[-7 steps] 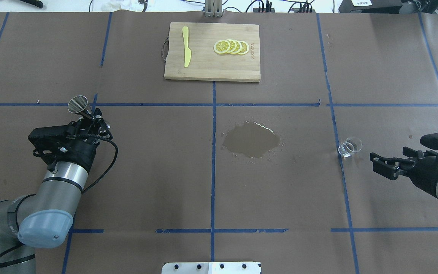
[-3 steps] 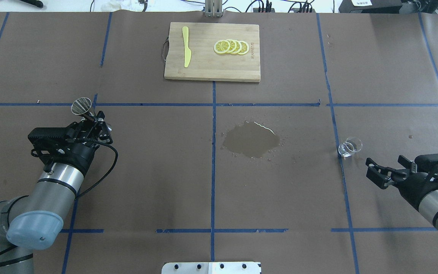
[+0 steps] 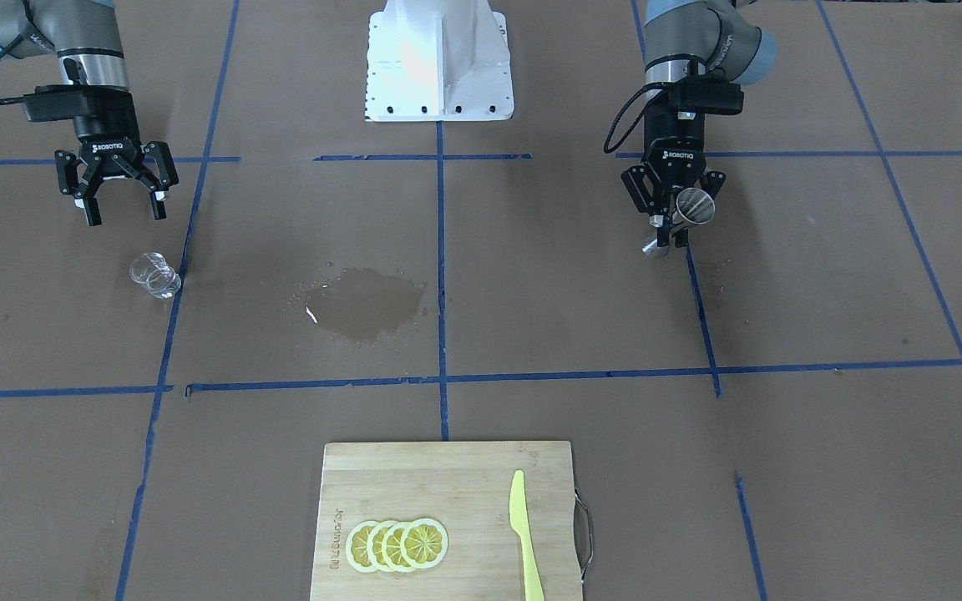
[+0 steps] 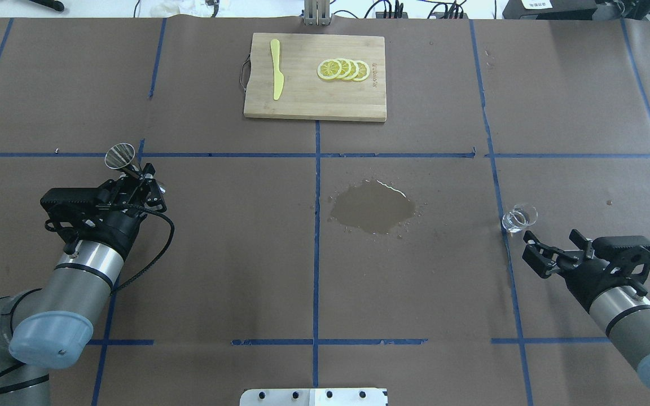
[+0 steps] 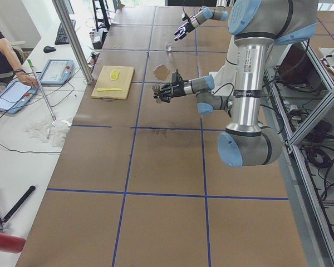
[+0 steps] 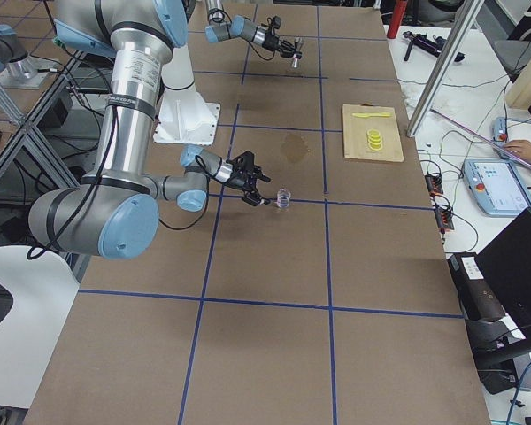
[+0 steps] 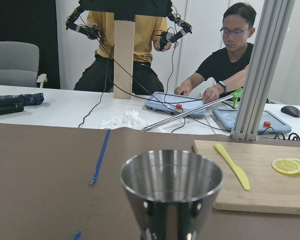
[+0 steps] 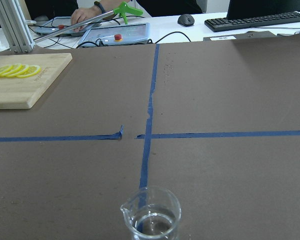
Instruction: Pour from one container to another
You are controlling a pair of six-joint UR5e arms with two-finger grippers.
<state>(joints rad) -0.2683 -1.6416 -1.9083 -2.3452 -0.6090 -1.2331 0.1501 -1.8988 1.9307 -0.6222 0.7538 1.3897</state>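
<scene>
Here, left gripper (image 3: 670, 234) fingers were seen clamped on waist of steel jigger (image 3: 680, 219); "ROBOTIQ" was read on both gripper bodies. Jigger was held above table (image 3: 823, 275), long axis tilted, open mouth aimed up and toward cutting board (image 3: 464, 484). Right gripper (image 3: 125, 214) fingers were spread, nothing held. Glass cup (image 3: 155, 275) was found upright on blue tape line (image 3: 170, 325), just beyond. Board's stamp could not be read.

Puddle (image 4: 373, 208) between cup (image 4: 519, 218) and jigger (image 4: 121, 156)

Left tool (image 3: 670, 227) clamped on jigger (image 3: 694, 206), held aloft; right tool (image 3: 126, 210) spread wide, empty.
</scene>
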